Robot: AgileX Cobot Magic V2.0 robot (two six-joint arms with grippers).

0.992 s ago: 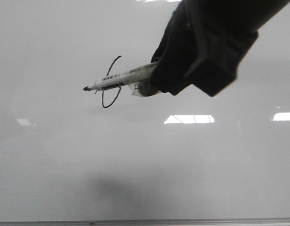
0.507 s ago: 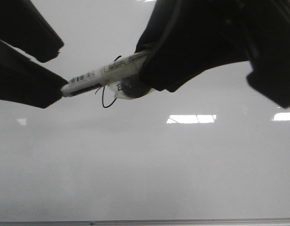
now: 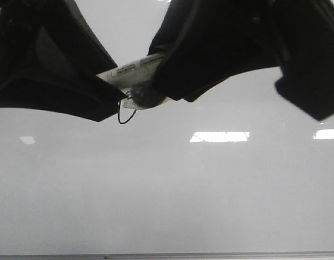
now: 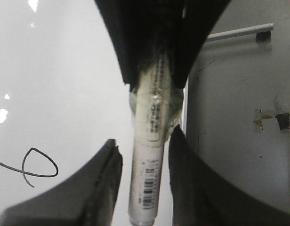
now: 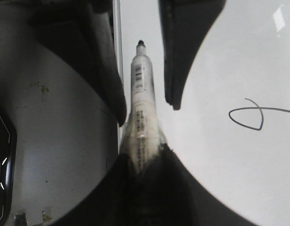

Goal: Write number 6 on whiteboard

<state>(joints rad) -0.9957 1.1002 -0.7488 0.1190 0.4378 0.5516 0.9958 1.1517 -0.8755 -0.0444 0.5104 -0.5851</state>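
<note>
White marker (image 3: 135, 69) is held tight in the right gripper (image 5: 144, 155), its tip between the open fingers of the left gripper (image 4: 141, 155), above the whiteboard (image 3: 167, 189) with the number 6 (image 5: 251, 117).

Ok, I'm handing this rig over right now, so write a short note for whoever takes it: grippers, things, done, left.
Right gripper: shut on the marker, uncapped tip pointing toward the left arm.
Left gripper: open, its fingers on both sides of the marker's tip end, apart from the barrel.
The number 6 is drawn on the whiteboard; in the front view the arms hide most of it.
Done: the writing.
Left: likely passing the marker over or putting it away; no cap is in view.
</note>
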